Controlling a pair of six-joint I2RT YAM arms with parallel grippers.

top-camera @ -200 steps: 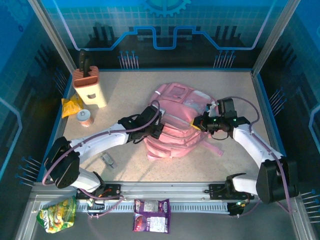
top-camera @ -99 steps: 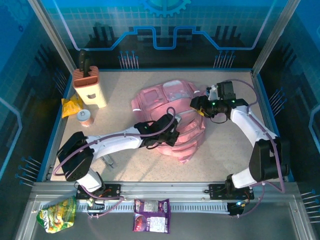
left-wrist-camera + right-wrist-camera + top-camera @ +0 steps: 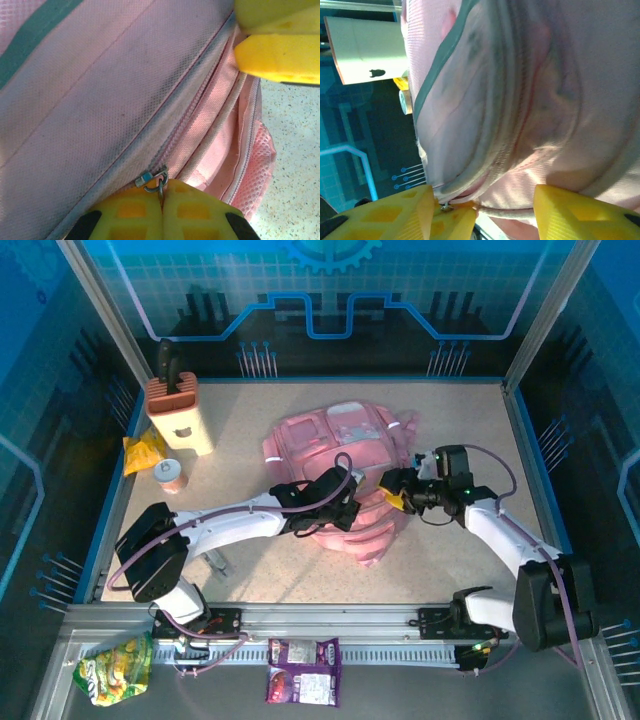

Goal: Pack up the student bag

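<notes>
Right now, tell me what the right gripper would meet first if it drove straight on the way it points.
The student bag: the right gripper has its open fingers facing the pink fabric beside the zip. It seems very close, though depth is hard to judge.

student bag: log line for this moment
student bag lying on table | left gripper shut on zip pull | right gripper open at bag
</notes>
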